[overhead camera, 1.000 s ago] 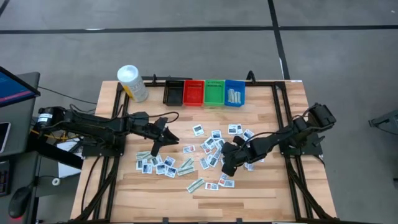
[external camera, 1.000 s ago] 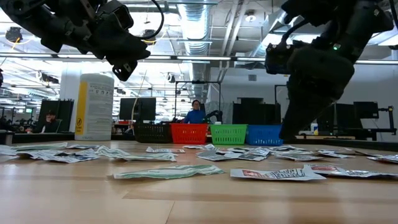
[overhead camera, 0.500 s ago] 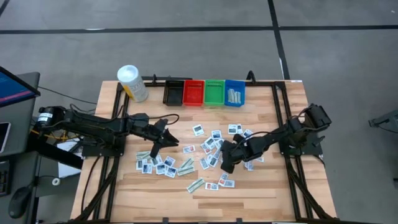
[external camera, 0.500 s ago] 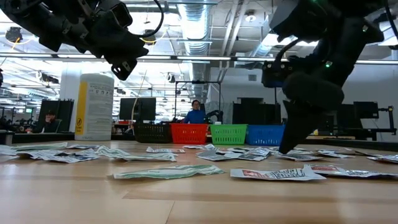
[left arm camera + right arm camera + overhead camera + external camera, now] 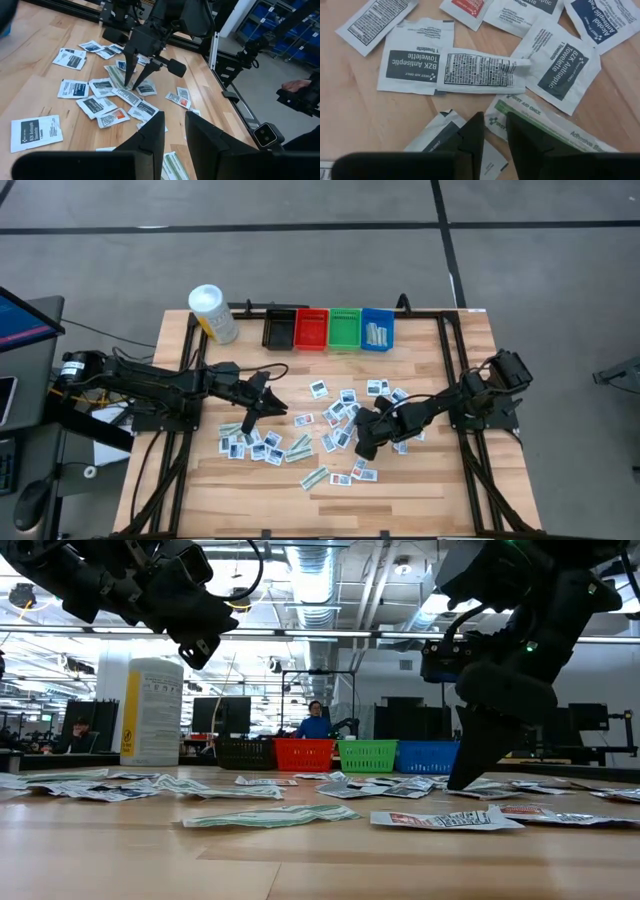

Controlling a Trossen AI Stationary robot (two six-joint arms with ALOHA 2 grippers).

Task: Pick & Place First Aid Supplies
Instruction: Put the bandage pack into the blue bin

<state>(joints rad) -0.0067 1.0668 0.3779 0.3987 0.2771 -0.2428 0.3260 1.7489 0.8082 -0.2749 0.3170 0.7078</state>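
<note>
Several small white packets lie flat and scattered across the middle of the wooden table (image 5: pixel 340 420), with more nearer the left (image 5: pixel 255 445). My right gripper (image 5: pixel 362 448) is down among them, its fingers a narrow gap apart (image 5: pixel 495 117). One fingertip stands by a pale-green strip (image 5: pixel 540 127) and the other by a dark-printed packet (image 5: pixel 442 137). My left gripper (image 5: pixel 249 420) hangs above the left packets, well off the table (image 5: pixel 195 645). It holds nothing, and its fingers also stand a narrow gap apart (image 5: pixel 175 117). My right gripper comes from above, slanting down toward the table's left. Its fingertips (image 5: pixel 465 780) reach the layer of packets lying on the table. The fingers themselves hide which packet they touch. Parts of packets show in the gap between them, and nothing is pinched.
Black (image 5: pixel 279 328), red (image 5: pixel 311 328), green (image 5: pixel 344 328) and blue (image 5: pixel 378 330) bins stand in a row at the far edge; the blue one holds pale strips. A white-capped yellow bottle (image 5: pixel 212 312) stands at the far left. Bare wood lies along the near edge.
My right gripper has come down from above the packets until its fingertips reach them, shifting slightly toward the table's left. The left arm and the packets have kept still.
</note>
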